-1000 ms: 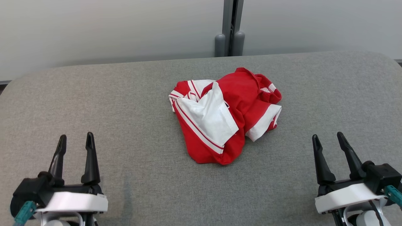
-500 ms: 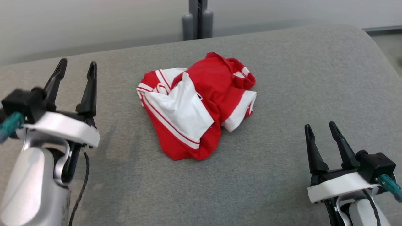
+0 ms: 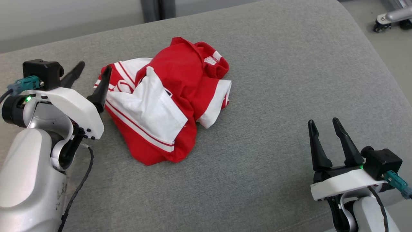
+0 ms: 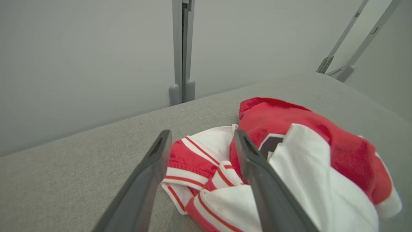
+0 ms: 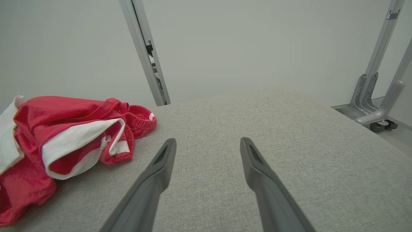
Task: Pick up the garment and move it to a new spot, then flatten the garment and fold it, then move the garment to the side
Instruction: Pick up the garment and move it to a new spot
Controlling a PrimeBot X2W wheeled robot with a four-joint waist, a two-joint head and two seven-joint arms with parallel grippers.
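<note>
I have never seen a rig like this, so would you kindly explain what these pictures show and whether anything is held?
This is a two-armed robot. One picture comes from a camera on its head, looking down; the other two come from cameras on its wrists, looking along each arm's two dark fingers. A crumpled red and white garment lies on a grey padded surface. The left gripper is open at the garment's edge; the right gripper is open, well apart from it. Nothing is held.
</note>
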